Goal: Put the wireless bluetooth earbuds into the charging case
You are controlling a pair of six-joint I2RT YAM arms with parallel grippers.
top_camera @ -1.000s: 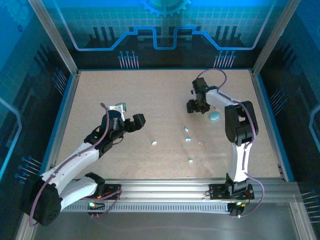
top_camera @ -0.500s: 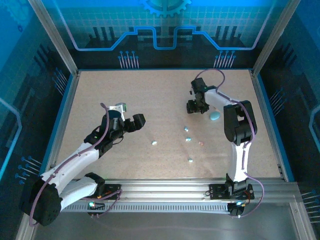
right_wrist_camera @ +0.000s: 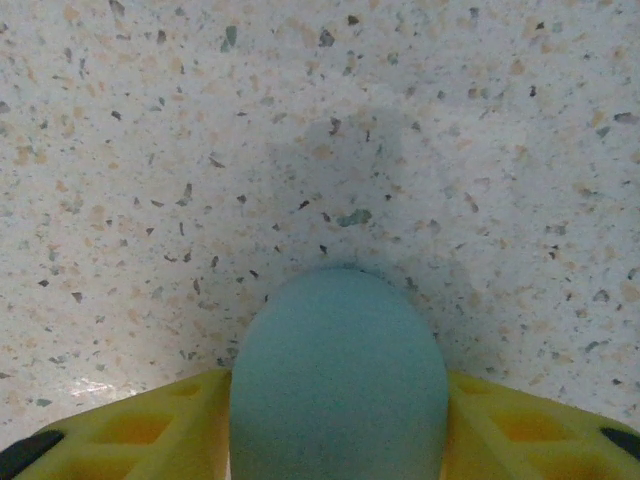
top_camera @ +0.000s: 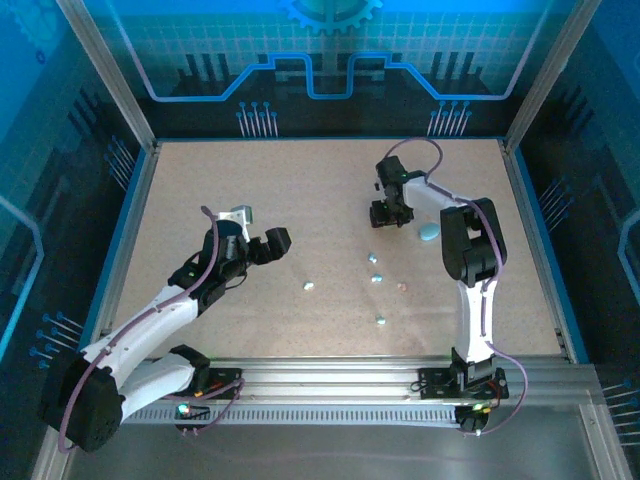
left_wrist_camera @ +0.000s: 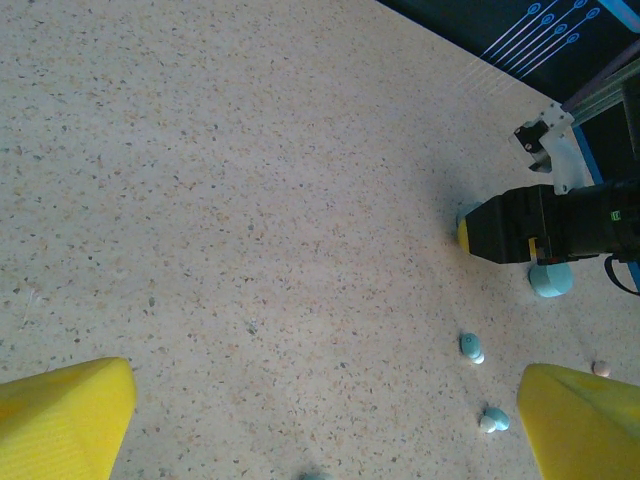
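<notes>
— Looking at the right gripper (top_camera: 386, 213), what do its fingers (right_wrist_camera: 130, 432) do?

— They pinch a blue pod (right_wrist_camera: 338, 370). One yellow finger sits on each side of it and touches it. The pod is smooth and round like an egg. I cannot tell if it rests on the table (top_camera: 250, 170) or is just off it.

— Where is that?

— Far back, on the right half of the table.

— Is there another one?

— Yes. The other pod (top_camera: 429, 232) lies just beside the right gripper, on its right. Nothing touches it.

— And the buds (top_camera: 377, 278)?

— Five tiny ones lie loose on the table, and none is in a pod. Two pale ones and the pink bud (top_camera: 402, 286) sit close together, nearer to the arm bases than the right gripper is. One pale bud lies alone toward the middle. The last one lies nearest the bases.

— What about the left gripper (top_camera: 262, 233)?

— It hangs over the left half, apart from the buds. Its yellow fingers (left_wrist_camera: 70, 415) are spread wide, with nothing held between them.
</notes>
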